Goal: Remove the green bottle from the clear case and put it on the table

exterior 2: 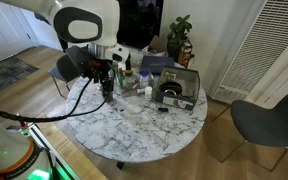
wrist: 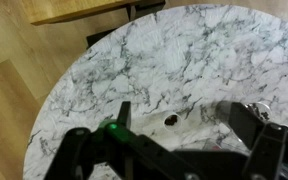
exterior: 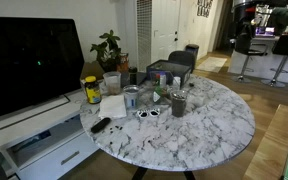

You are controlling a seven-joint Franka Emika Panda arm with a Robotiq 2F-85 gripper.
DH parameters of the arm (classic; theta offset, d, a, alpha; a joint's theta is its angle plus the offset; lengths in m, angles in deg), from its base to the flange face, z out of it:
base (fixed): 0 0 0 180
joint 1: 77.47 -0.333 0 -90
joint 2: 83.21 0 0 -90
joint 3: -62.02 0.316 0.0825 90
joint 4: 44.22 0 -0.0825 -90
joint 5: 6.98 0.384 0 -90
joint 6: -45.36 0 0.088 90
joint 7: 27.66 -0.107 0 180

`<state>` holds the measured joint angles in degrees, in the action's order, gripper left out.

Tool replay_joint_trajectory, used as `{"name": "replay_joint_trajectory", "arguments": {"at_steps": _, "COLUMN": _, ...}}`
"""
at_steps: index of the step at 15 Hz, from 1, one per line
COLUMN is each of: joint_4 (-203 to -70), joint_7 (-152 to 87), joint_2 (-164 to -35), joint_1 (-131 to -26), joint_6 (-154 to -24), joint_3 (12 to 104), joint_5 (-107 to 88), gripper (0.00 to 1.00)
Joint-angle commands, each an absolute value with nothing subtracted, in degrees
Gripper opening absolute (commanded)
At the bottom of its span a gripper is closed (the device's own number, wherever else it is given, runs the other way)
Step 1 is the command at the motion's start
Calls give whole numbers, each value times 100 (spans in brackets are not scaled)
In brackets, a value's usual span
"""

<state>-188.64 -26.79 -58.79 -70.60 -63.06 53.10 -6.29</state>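
The round marble table (exterior: 209, 125) shows in both exterior views and fills the wrist view (wrist: 184, 50). The clear case (exterior 2: 134, 82) stands near the table's edge and holds a few small things; it also shows at the far side in an exterior view (exterior: 170, 70). The small green bottle stands on the table beside the case. My gripper (exterior 2: 106, 88) hangs above the table, apart from the case. In the wrist view my gripper (wrist: 184, 125) is open and empty above bare marble with a small dark spot (wrist: 170, 120).
A yellow jar (exterior: 91, 90), clear glasses (exterior: 132, 97), a dark-filled glass (exterior: 178, 103) and sunglasses stand around the table's middle, and a dark remote lies near its edge. A TV (exterior: 29, 60) on a low white cabinet, a plant (exterior: 109, 45) and a chair (exterior 2: 269, 120) surround the table.
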Motion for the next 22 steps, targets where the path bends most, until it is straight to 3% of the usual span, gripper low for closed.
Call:
{"name": "replay_joint_trajectory", "arguments": {"at_steps": 1, "joint_4": -18858, "joint_7": -2661, "joint_2": -5887, "joint_1": -7013, "joint_6": -6298, "joint_3": 5353, "joint_5": -612, "gripper": 100}}
{"name": "replay_joint_trajectory", "arguments": {"at_steps": 18, "joint_4": -18858, "joint_7": -2662, "joint_2": -5894, "joint_1": -7013, "joint_6": -6298, "joint_3": 5353, "joint_5": -612, "gripper": 100}}
{"name": "replay_joint_trajectory", "arguments": {"at_steps": 22, "joint_4": -18905, "joint_7": -2567, "joint_2": -5788, "joint_1": -7462, "joint_6": -6417, "joint_3": 5779, "joint_5": -381, "gripper": 100}}
